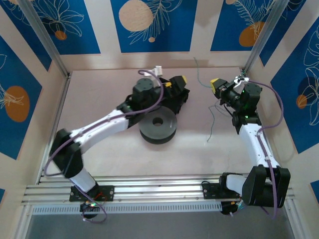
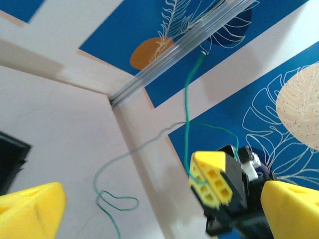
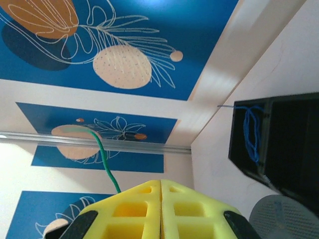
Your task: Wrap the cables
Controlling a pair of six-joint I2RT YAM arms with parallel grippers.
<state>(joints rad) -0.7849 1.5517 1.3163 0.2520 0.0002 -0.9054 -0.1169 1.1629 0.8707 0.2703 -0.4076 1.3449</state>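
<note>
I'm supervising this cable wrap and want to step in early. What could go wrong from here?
The green cable is thin and pinched in the shut right gripper, so it might slip out. Its loose tail lies in a loop on the table and could knot if pulled. The open left gripper sits close by; the two might bump.

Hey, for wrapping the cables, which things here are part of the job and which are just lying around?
Part of the job:
- green cable, pinched in the shut right fingers
- blue cable, bunched inside the black tray

Probably just lying about:
- black tray, apart from holding the blue cable
- black disc with a hole, no cable on it
</note>
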